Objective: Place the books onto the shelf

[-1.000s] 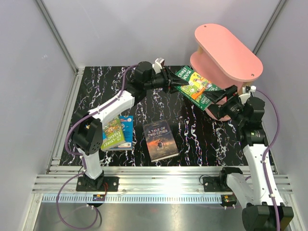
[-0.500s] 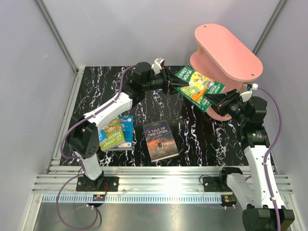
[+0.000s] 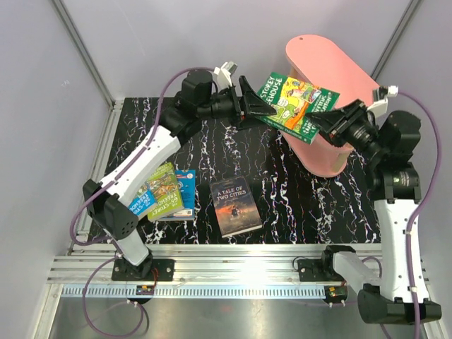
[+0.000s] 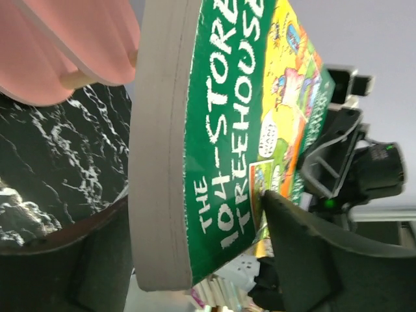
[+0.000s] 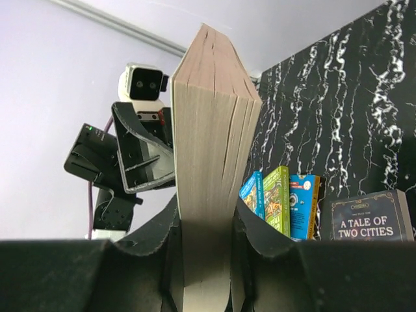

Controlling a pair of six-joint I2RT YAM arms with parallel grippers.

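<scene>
**Figure: one book in mid-air transfer toward the shelf.** The right gripper [image 3: 321, 124] is clenching one end of the green-and-yellow cartoon-covered Treehouse paperback [image 3: 293, 106] and holding it raised off the black, white-veined tabletop [image 3: 296, 201]. The left gripper [image 3: 251, 106] is straddling the opposite end. Its jaws are standing to either side of the page block, but they are open and free of it. The pink three-tiered shelf with light wooden posts [image 3: 335, 67] is standing just beside the right jaws, and in the overhead view the paperback is overlapping its front edge.

**Step in hand, as judged:** this book is being carried to the shelf, probably with the load passing to the right arm. The next move is calling for the left jaws to draw clear. The right arm would then line the book up with a gap between tiers and slide it in without striking a post.

**Differences between views:**
- The right wrist view is showing both fingers pressed flat on the page block, which the overhead view is not.
- The left wrist view alone is showing a tier's underside and a post close beside the book.
- The overhead view alone is giving the whole layout. The dark grey "A Tale of Two Cities" paperback [image 3: 236, 205] and a small pile of green and blue paperbacks [image 3: 168, 192] are lying flat on the tabletop, well apart from both jaws.
</scene>
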